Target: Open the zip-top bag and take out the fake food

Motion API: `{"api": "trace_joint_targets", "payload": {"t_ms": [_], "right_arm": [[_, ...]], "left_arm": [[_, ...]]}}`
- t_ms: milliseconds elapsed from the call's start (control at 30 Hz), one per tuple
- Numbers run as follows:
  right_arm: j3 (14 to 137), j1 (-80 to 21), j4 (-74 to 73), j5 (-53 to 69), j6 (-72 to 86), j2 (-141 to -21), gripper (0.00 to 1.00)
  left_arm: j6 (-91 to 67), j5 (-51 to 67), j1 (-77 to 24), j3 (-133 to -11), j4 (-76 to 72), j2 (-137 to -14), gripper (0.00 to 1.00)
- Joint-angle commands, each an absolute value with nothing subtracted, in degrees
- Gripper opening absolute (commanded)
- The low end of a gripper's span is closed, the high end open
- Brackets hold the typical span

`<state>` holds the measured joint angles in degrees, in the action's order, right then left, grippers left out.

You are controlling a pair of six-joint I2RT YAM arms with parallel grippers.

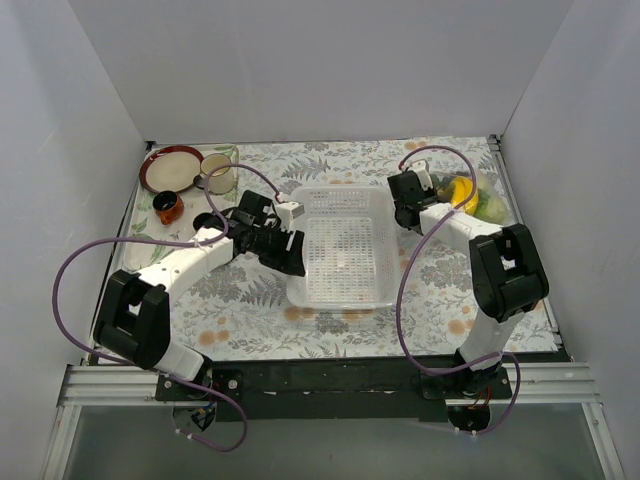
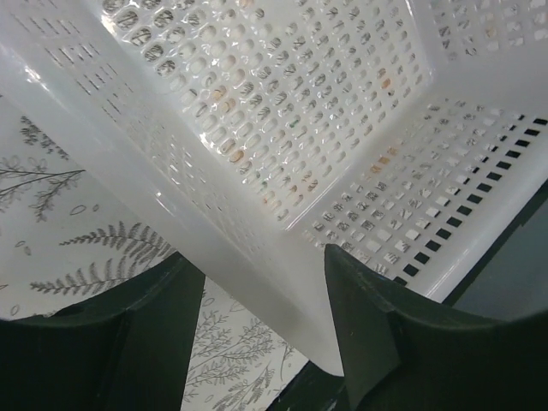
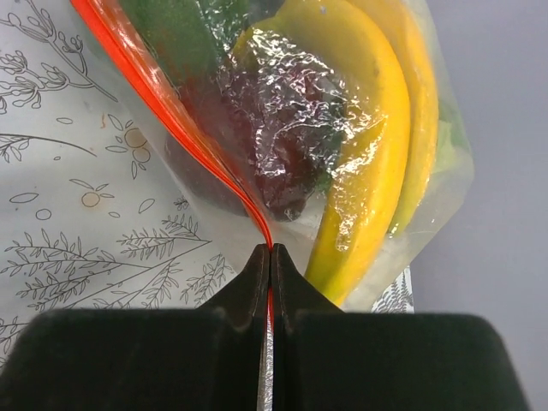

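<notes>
The zip-top bag lies at the table's far right, against the right wall. In the right wrist view its orange-red zip strip runs up to the left from my fingers. Through the clear plastic I see fake food: a yellow curved piece, a dark purple piece and a green one. My right gripper is shut on the zip strip at the bag's near corner; it also shows in the top view. My left gripper is open and astride the left wall of the white basket.
The white perforated basket stands mid-table between the arms, with nothing in it. A red-rimmed plate, a cup and a small orange pot stand at the far left. White walls close in three sides.
</notes>
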<state>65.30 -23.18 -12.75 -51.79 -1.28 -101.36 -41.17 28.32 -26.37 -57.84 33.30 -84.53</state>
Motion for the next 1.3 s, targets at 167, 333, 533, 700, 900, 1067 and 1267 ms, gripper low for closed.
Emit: {"api": "trace_joint_targets", "payload": {"t_ms": [167, 333, 533, 700, 900, 1067, 1267], "right_arm": [[67.85, -22.68, -10.03, -54.31, -1.23, -91.42, 0.01], [69.95, -22.59, -5.89, -52.39, -5.44, -84.22, 0.01], [76.46, -22.68, -3.96, -52.56, -10.1, -81.04, 0.01], [81.38, -23.2, -1.85, -51.68, -14.75, -79.11, 0.01], [89.11, -26.01, -1.23, -51.15, -18.97, -77.61, 0.01], [94.47, -31.8, -0.53, -49.32, -22.76, -76.82, 0.01], [100.98, -40.5, -7.37, -41.76, -20.22, -78.31, 0.01]], "left_arm": [[-40.96, 31.03, -29.09, -57.31, 34.54, -82.09, 0.57], [-39.29, 31.38, -29.62, -59.67, 36.12, -83.4, 0.9], [-37.71, 28.04, -29.71, -71.35, 38.32, -84.55, 0.98], [-36.57, 25.14, -29.62, -82.86, 41.13, -85.95, 0.98], [-35.16, 23.03, -29.62, -93.16, 43.42, -87.01, 0.98], [-35.68, 20.83, -26.56, -90.98, 41.84, -85.53, 0.98], [-39.19, 28.98, -5.17, -89.91, 36.75, -83.41, 0.98]]}}
